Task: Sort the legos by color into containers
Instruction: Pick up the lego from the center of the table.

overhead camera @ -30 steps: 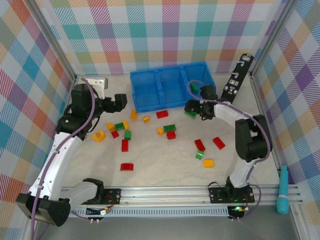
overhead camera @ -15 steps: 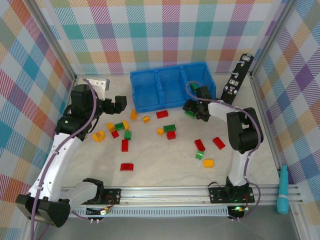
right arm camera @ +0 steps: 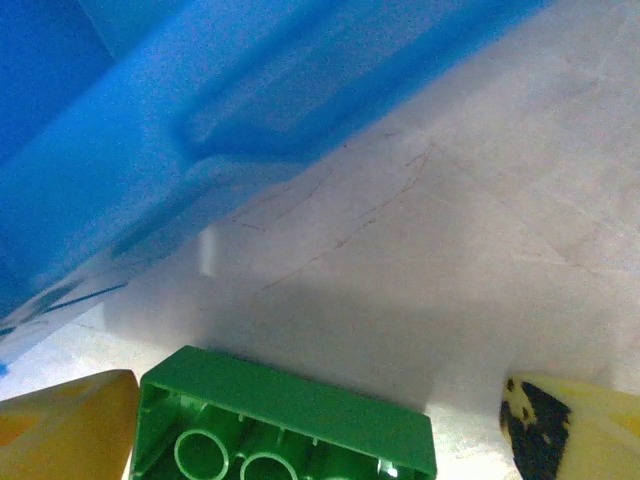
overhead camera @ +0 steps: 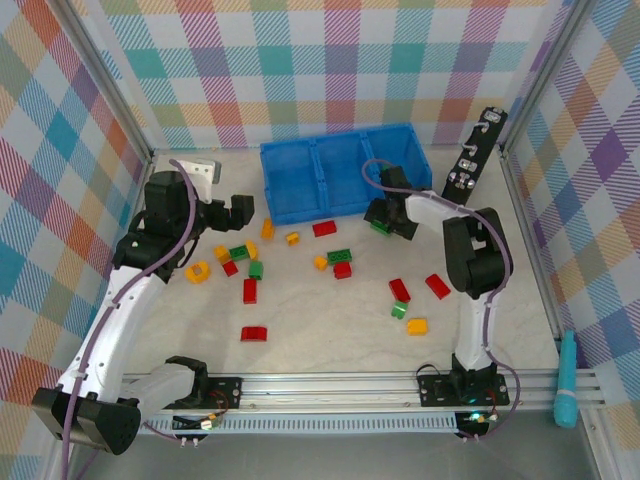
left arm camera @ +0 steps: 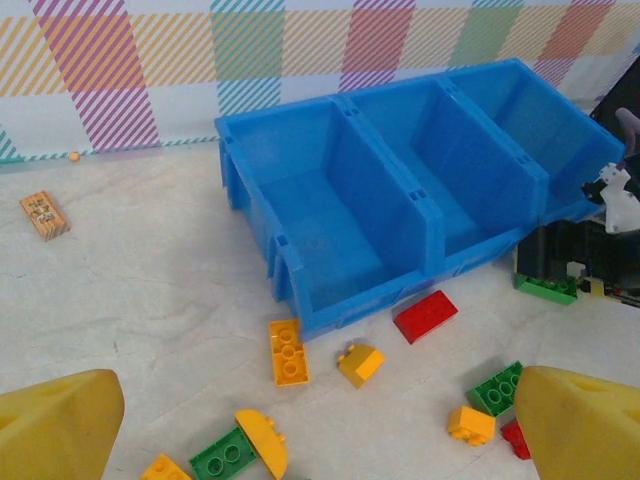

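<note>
Green brick (right arm camera: 285, 430) sits inside right claw (right arm camera: 320, 415) w/ jaws wide, long axis across the gap, against 1 finger; bin (right arm camera: 150, 120) just beyond. Left claw (overhead camera: 240, 208), also wide, is farther off.

The blue bin (left arm camera: 330, 215) is showing moulded plastic with a soft sheen, finely grained close up. The green brick (right arm camera: 285, 430) is gleaming as smooth, glossy plastic. The worktop (overhead camera: 330, 320) is looking pale and matt, marble-patterned, carrying faint scratches. The fingers (left arm camera: 60, 425) of the left tool (left arm camera: 315, 415) are appearing matt yellow. The frame rails (overhead camera: 330, 385) are shining like brushed metal, and the small tan block (left arm camera: 45, 213) is looking like wood.
</note>
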You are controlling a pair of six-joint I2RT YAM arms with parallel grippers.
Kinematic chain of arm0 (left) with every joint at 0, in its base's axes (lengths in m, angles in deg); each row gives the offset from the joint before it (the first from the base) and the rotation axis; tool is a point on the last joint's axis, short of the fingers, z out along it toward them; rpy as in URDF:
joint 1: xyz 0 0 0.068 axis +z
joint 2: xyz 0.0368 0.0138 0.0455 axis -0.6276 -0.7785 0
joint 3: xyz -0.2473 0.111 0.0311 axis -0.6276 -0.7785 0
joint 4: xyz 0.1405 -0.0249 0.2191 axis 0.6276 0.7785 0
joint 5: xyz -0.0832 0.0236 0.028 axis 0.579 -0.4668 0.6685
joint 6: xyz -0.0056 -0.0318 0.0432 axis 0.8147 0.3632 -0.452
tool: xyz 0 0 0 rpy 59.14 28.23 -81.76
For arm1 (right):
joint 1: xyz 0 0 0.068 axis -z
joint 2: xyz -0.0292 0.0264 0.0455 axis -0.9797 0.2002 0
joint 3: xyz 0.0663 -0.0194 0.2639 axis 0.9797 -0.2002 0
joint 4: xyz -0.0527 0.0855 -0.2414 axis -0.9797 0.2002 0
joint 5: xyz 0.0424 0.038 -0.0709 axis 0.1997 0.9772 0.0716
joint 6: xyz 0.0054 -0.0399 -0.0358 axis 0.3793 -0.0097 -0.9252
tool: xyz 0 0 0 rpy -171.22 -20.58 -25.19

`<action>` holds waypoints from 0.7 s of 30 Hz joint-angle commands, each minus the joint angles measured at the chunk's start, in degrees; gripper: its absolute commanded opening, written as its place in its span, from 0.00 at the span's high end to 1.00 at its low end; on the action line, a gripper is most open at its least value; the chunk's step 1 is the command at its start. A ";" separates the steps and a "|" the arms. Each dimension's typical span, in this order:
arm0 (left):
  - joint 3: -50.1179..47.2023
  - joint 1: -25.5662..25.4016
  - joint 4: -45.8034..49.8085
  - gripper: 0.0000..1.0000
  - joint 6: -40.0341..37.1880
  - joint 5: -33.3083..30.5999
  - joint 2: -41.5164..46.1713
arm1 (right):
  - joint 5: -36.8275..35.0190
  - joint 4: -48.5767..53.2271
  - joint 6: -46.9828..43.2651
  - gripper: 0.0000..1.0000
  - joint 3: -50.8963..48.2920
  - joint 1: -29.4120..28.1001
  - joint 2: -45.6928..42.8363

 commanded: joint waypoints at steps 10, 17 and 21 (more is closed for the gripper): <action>0.61 -0.09 -0.29 0.00 -0.91 0.68 -2.02 | -1.75 -1.23 -3.41 0.31 -0.46 -1.32 5.72; 0.81 -0.14 -0.39 0.00 -0.73 0.79 -2.48 | -2.55 0.99 -5.70 0.45 -3.17 -1.06 2.22; 0.54 -0.14 -0.54 0.00 -0.73 0.53 -2.45 | -2.96 3.73 -8.97 0.49 -4.09 -0.35 -3.44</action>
